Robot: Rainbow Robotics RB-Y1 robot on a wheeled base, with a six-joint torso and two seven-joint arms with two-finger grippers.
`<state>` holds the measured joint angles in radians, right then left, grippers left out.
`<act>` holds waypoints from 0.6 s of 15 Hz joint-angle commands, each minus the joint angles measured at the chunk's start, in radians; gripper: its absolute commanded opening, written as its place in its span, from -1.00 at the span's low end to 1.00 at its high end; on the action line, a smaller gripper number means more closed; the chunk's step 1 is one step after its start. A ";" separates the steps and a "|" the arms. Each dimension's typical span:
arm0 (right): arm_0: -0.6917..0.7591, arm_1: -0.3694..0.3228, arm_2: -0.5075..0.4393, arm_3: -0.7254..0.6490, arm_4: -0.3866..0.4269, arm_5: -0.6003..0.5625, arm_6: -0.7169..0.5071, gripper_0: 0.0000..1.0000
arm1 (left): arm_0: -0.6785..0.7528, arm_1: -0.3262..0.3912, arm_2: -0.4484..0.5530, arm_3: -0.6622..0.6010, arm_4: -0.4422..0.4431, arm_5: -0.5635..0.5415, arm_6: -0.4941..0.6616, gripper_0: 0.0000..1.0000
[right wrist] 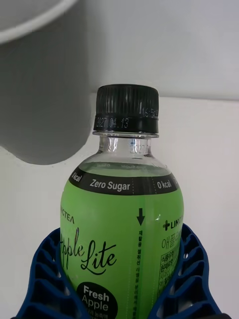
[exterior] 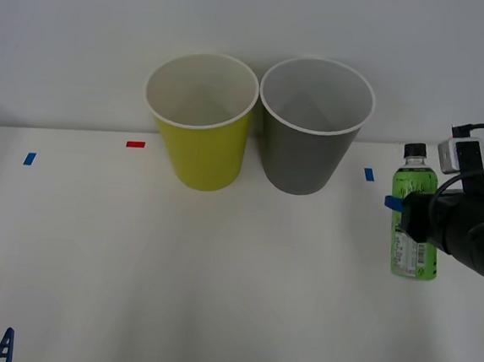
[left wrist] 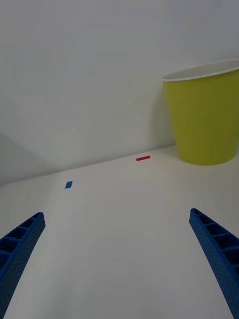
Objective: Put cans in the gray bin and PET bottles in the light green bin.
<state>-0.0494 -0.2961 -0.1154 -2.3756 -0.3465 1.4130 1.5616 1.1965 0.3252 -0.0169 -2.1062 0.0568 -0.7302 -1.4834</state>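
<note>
Left end effector [left wrist: 119,259] parked high over counter [exterior: 215,297], fingers spread, idle. Light green bin [exterior: 201,127] touching gray bin [exterior: 313,128] at rims, mouths up to receive. Right end effector [exterior: 410,214] pinching upright PET bottle [exterior: 414,221], presumably for transfer.

The right end effector [exterior: 409,214] covers part of the bottle [exterior: 415,220] label — the gray bin [right wrist: 40,84] is cut off in the wrist view.
</note>
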 commanded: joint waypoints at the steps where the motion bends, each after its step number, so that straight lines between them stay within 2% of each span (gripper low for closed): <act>1: 0.000 0.043 -0.030 -0.063 -0.023 0.000 0.037 -1.00 | 0.000 0.000 0.000 0.000 0.000 0.000 0.000 1.00; 4: 0.000 0.060 -0.033 -0.106 -0.043 -0.051 0.048 -1.00 | 0.000 0.000 0.000 0.000 0.000 0.000 0.000 1.00; 6: -0.006 0.052 -0.001 -0.103 -0.046 -0.143 0.052 -1.00 | 0.000 0.000 0.000 0.000 0.000 0.000 0.000 1.00; 9: -0.026 0.081 0.030 -0.096 -0.063 -0.250 0.052 -1.00 | 0.000 0.000 0.000 0.000 0.000 0.000 0.000 1.00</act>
<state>-0.0664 -0.2265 -0.0968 -2.4763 -0.4036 1.1897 1.6129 1.1965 0.3252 -0.0169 -2.1062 0.0568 -0.7302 -1.4834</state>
